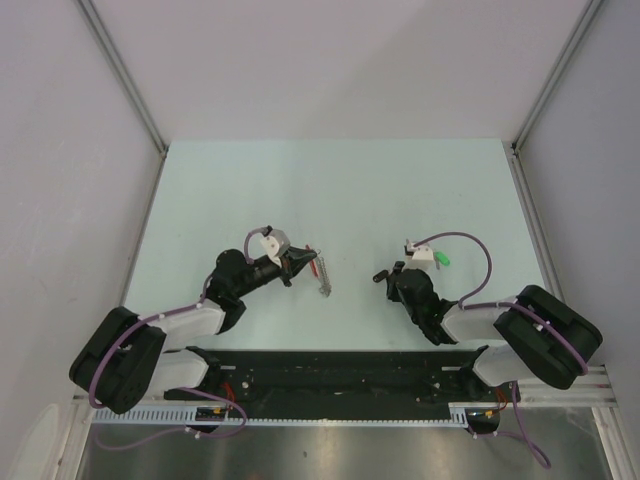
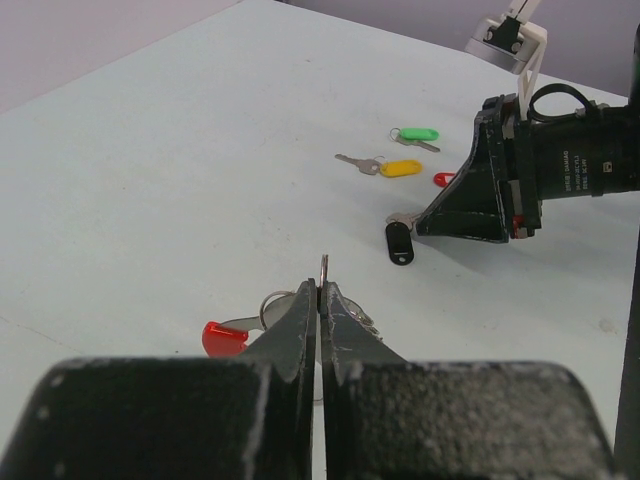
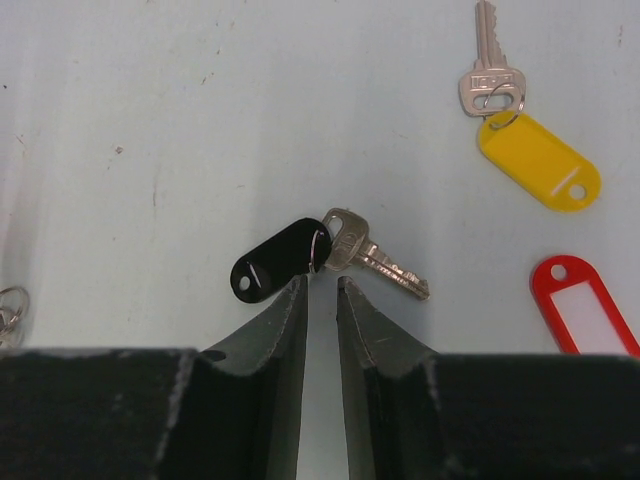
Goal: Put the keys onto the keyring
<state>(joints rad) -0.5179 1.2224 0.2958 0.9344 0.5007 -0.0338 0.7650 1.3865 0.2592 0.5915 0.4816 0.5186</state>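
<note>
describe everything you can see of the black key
The black key is a small silver metal key joined by a thin ring to a black oval plastic tag with a hole at its outer end. It lies flat on the pale table, tag to the left and blade slanting down-right in the right wrist view. The right gripper points at the ring joint, jaws slightly apart; whether a tip touches the tag cannot be told. The yellow key and red key lie apart from it.
</note>
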